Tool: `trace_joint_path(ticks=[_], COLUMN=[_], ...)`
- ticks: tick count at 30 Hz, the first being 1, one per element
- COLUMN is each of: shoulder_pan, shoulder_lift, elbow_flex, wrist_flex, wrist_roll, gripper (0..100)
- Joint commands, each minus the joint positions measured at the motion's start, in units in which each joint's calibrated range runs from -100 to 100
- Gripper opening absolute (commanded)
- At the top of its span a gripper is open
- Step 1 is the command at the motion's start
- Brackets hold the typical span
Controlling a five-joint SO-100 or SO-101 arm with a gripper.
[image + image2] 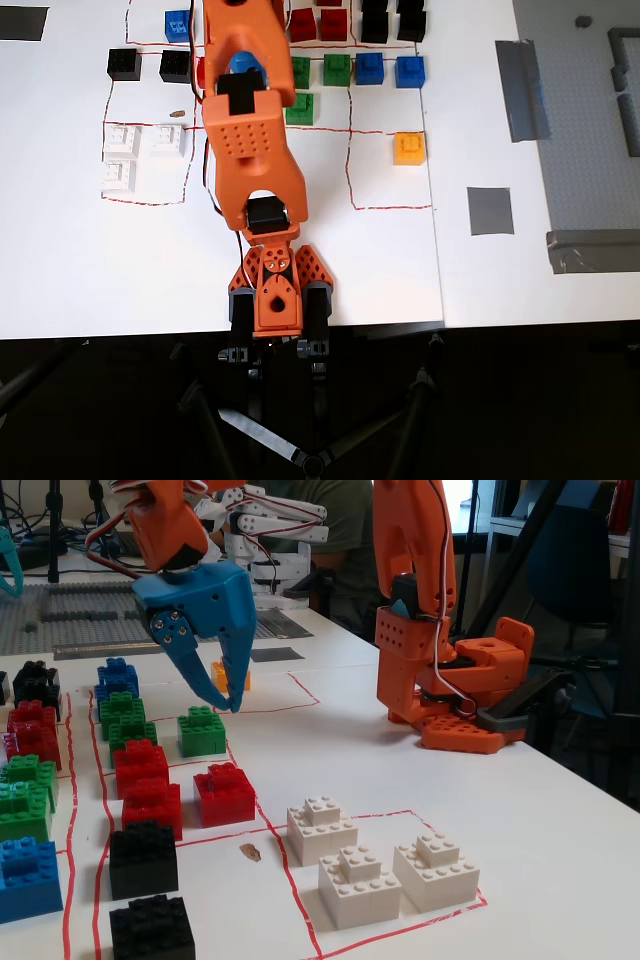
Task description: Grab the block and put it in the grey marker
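The yellow-orange block (409,148) sits on the white table inside a red-lined area, right of the arm. In the fixed view the block (244,676) shows partly behind the gripper's fingers. The grey marker (490,211) is a flat square patch to the block's lower right, and it shows beyond the block in the fixed view (275,654). My blue gripper (231,705) hangs point-down just above the table, near a green brick (202,730) and apart from the block. Its fingertips meet and hold nothing. In the overhead view the orange arm (250,130) hides the gripper.
Rows of red (225,792), green, blue and black (143,858) bricks lie around the gripper. White bricks (140,150) sit left of the arm. Long grey tape strips (522,90) and a grey baseplate (590,120) lie to the right. A darker grey rectangle (22,22) is at top left.
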Motion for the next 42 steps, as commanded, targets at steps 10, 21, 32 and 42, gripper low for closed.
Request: trace_joint_path(ticks=[10,21,32,42], shoulder_pan=[7.6,25.6,44.2,55.2], shoulder_lift=[-4.6,-7.7,-13.8,-14.1], elbow_flex=[-12.1,-17.5,-12.9,-5.8], wrist_flex=[1.7,7.7,9.0,9.0], wrist_roll=[4.2,13.2,22.7,27.6], gripper=[0,1,9,24])
